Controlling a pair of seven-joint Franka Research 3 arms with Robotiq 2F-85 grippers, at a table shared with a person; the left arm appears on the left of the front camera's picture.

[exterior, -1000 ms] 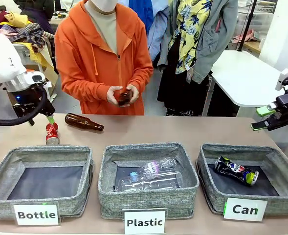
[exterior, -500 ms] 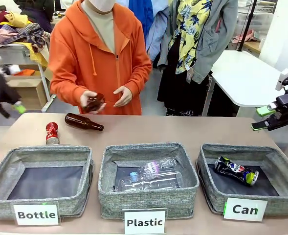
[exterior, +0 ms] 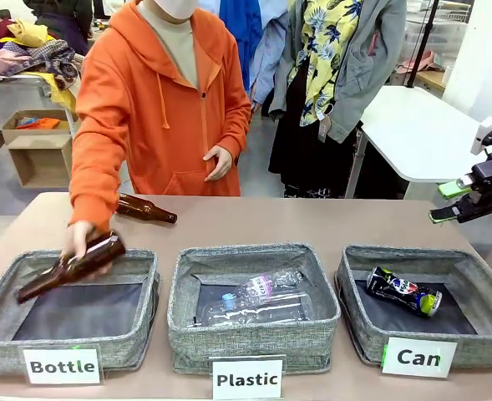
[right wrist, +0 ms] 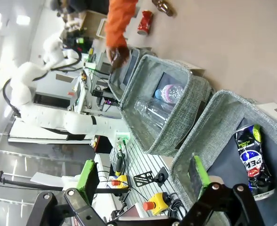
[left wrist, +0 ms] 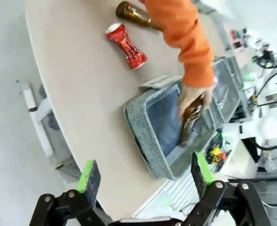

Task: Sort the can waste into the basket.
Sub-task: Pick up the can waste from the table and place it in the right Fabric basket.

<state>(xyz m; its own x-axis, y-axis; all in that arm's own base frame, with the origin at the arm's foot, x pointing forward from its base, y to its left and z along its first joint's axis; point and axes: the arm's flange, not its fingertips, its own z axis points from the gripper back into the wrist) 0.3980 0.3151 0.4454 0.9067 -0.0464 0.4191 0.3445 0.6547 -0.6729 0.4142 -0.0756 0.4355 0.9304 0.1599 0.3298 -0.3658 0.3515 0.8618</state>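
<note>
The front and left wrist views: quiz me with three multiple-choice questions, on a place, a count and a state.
1. Where is the red can? A in a bin; B on the table; C in a gripper.
2. How many brown bottles? A one; B four; C two.
3. The left gripper is: A open; B shut on a can; C shut on a bottle.
B: it lies on bare tabletop. C: one lies on the table, one in the person's hand. A: its fingers stand apart.

Rough woven grey cloth for the basket [exterior: 488, 351], white paper label [exterior: 418, 357]; crumpled glossy metal for the black can [exterior: 403, 292] and red can [left wrist: 128, 44]; smooth matt table [exterior: 312, 221].
</note>
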